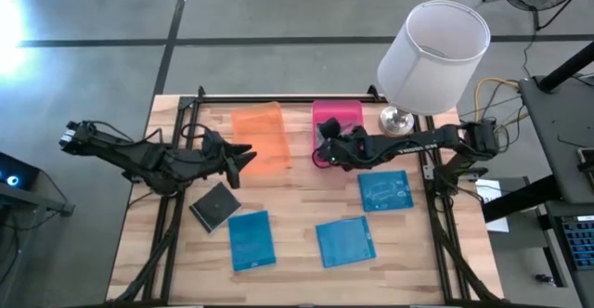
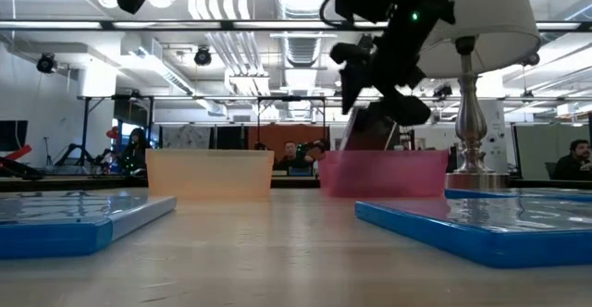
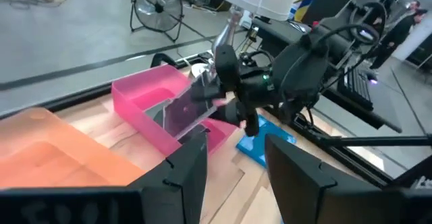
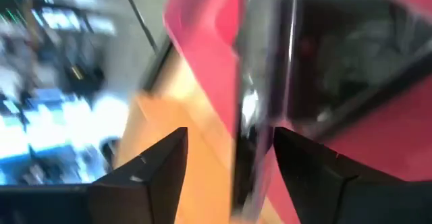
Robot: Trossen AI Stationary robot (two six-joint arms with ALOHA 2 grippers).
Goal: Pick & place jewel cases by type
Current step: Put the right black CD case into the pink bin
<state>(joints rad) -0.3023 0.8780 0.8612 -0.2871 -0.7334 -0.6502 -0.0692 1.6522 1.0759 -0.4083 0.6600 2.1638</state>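
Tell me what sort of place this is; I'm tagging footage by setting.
Probably an open-plan lab or workshop: exposed ceiling ducts, people at desks behind the wooden table, and a floor fan on bare concrete.

We cannot tell whether the dark case (image 3: 181,110) tilted in the pink tray (image 1: 327,115) still touches the right gripper (image 1: 327,147), whose arm hides much of that tray from above, its wrist view being smeared.

Open lab or workshop hall: concrete floor (image 1: 278,11), exposed ceiling ducts (image 2: 231,48), floor fan (image 3: 155,8), people at desks (image 2: 301,154) behind.
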